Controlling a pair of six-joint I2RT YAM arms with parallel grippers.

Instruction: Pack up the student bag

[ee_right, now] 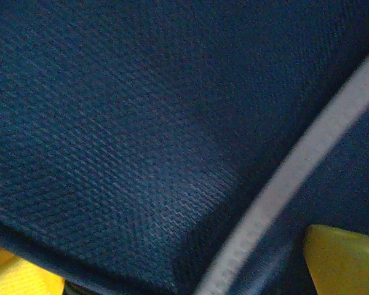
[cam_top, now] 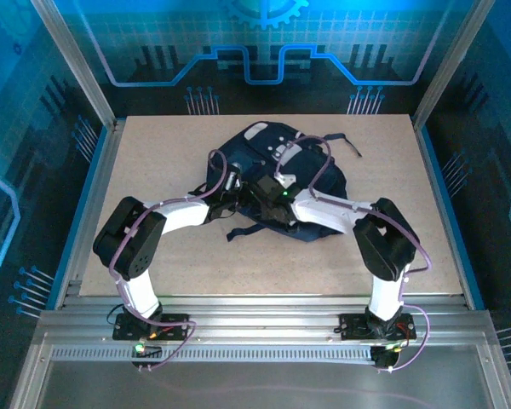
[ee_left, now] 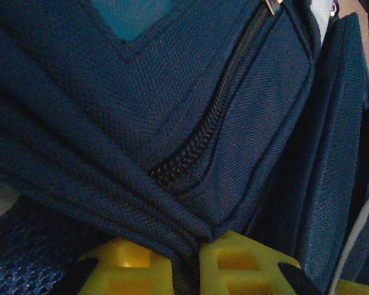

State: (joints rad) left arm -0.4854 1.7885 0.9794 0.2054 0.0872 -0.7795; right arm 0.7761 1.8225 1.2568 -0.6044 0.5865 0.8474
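Bag (cam_top: 311,181): dark navy woven fabric, slumped and creased. Small white-grey patches (cam_top: 256,130) sit at its far end, and black straps (cam_top: 345,143) trail off its far right side. The right wrist view gives a pale zipper stripe (ee_right: 295,178) crossing the weave. The left wrist view gives a dark coil zipper (ee_left: 200,138) running on a diagonal.

Position: the bag lies in the middle of the tabletop (cam_top: 170,153), nearer the far edge than the arm bases.

Left pincer (ee_left: 194,267): narrow, its yellow fingers (ee_left: 240,261) closed on a fold of bag fabric at the bag's left flank.

Right pincer (ee_right: 179,270): wide, with yellow fingers (ee_right: 341,258) at either side of the view and bag cloth bulging between them. We cannot tell whether it bears on the cloth.

Surface: pale beige board, bare around the bag, framed by aluminium rails.

Room: blue-lit panels on three sides, printed with circuit lines and a gear motif.

Heading: we read the patched top end as pointing to the far edge, slightly left. The long axis runs far to near, leaning toward the near right, though the crumpling blurs the outline.
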